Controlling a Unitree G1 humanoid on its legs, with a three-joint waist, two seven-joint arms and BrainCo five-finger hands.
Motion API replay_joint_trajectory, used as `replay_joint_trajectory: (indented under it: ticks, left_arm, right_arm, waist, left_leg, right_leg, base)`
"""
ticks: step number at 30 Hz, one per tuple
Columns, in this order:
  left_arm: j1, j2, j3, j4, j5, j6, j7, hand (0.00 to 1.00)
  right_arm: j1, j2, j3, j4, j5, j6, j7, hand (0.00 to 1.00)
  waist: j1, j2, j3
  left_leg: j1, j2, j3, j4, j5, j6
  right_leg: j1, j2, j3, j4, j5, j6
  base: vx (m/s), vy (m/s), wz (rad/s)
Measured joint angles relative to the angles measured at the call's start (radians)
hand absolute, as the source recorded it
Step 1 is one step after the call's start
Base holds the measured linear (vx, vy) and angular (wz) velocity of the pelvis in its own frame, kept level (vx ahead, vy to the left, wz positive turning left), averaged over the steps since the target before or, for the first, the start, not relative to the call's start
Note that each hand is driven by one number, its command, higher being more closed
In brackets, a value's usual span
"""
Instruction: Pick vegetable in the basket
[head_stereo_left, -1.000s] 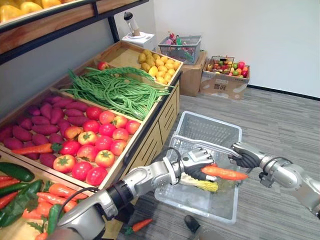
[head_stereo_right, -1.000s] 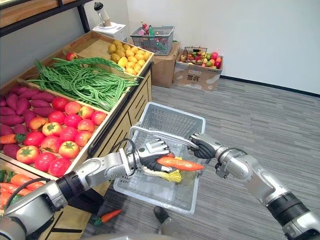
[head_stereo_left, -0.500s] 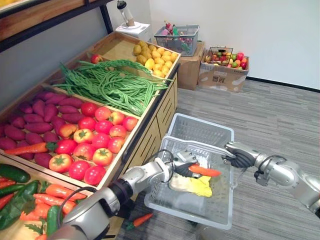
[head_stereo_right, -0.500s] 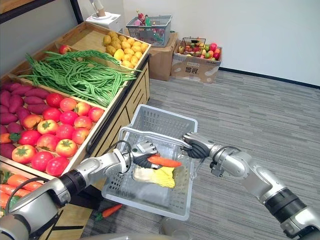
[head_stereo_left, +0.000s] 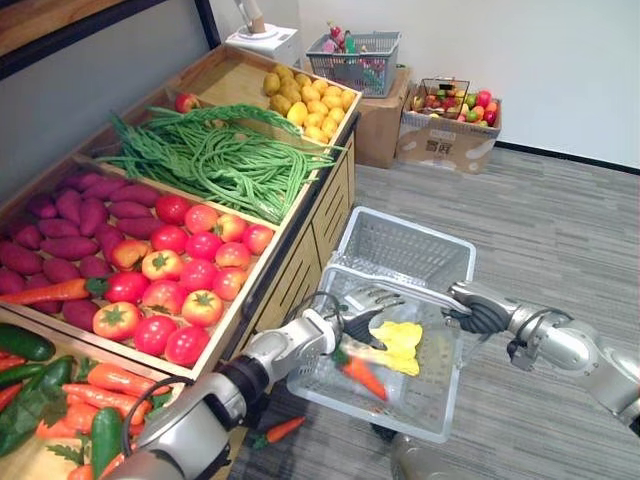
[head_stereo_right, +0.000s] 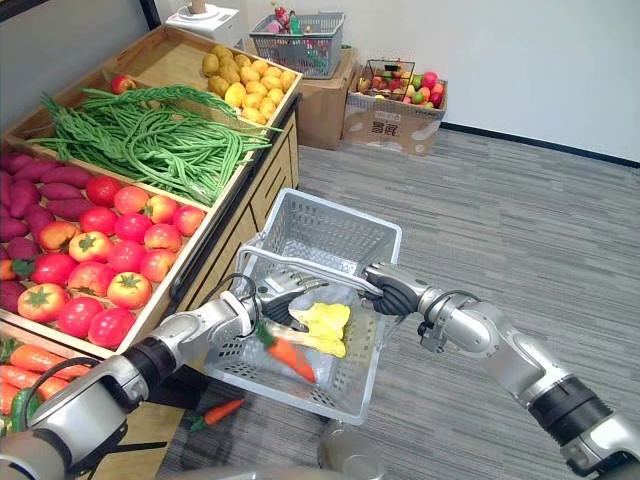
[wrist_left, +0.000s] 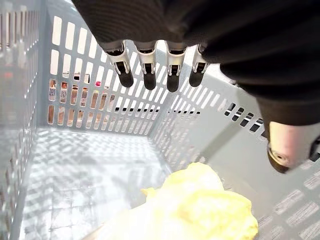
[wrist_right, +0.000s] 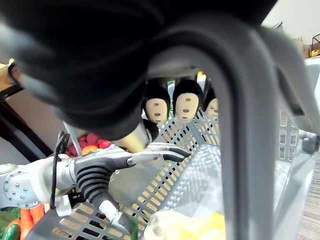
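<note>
While the right hand (head_stereo_right: 392, 293) is curled tight round the handle (head_stereo_right: 310, 264) of the basket (head_stereo_left: 400, 225), the left hand (head_stereo_left: 365, 305) hangs over the basket's near side with fingers straight and spread, holding nothing. On the basket floor lies a carrot (head_stereo_left: 360, 375), tilted, just beside a yellow bundle (head_stereo_left: 400, 345).

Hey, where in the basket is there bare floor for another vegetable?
The far end of the basket is bare, between its far wall and the yellow bundle. The near half is crowded: the carrot lies beside the bundle, the open left hand over them; the right hand grips the handle.
</note>
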Motion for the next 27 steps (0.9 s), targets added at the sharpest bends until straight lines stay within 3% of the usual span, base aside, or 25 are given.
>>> replay_joint_trajectory:
  ticks: [7,10,18,23,27]
  left_arm:
    - [0.0,-0.012,-0.004,-0.012,0.0,0.0,0.0,0.0]
    - [-0.001,-0.013,-0.035,-0.082,-0.002,-0.004,0.001,0.0]
    - [0.006,-0.047,-0.193,-0.341,-0.055,-0.073,-0.005,0.0]
    - [0.059,-0.069,-0.253,-0.51,-0.182,-0.105,-0.043,0.0]
    - [0.134,-0.064,-0.25,-0.569,-0.258,-0.11,-0.062,0.0]
  right_arm:
    - [0.036,0.011,-0.012,0.012,0.0,0.001,0.0,1.0]
    - [0.083,0.068,-0.059,0.066,-0.02,0.007,0.0,1.0]
    - [0.184,0.298,-0.256,0.259,-0.141,0.095,-0.049,1.0]
    - [0.203,0.471,-0.44,0.376,-0.177,0.175,-0.139,1.0]
    - [0.209,0.595,-0.611,0.456,-0.175,0.203,-0.215,1.0]
  waist:
    - [0.002,-0.001,0.002]
    - [0.006,-0.002,0.003]
    - [0.022,-0.007,0.006]
    - [0.054,-0.009,0.008]
    - [0.068,-0.013,0.007]
  left_leg:
    - [-0.026,0.002,-0.038,-0.004,0.002,0.004]
    - [-0.048,0.001,-0.07,-0.005,0.002,0.007]
    - [-0.104,-0.003,-0.173,-0.001,-0.005,0.03]
    - [-0.146,-0.001,-0.25,0.008,-0.008,0.04]
    - [-0.202,-0.001,-0.337,0.016,0.0,0.062]
  right_leg:
    - [-0.001,-0.014,-0.032,-0.003,0.0,0.0]
    - [0.0,-0.028,-0.06,-0.003,-0.001,0.0]
    - [0.022,-0.079,-0.156,-0.002,-0.015,0.006]
    - [0.033,-0.104,-0.224,0.005,-0.027,0.002]
    - [0.038,-0.128,-0.298,0.018,-0.039,0.004]
  base:
    - [-0.01,0.023,0.14]
    - [-0.02,0.022,0.27]
    - [-0.03,0.013,0.37]
    - [-0.03,0.007,0.38]
    - [-0.02,-0.004,0.56]
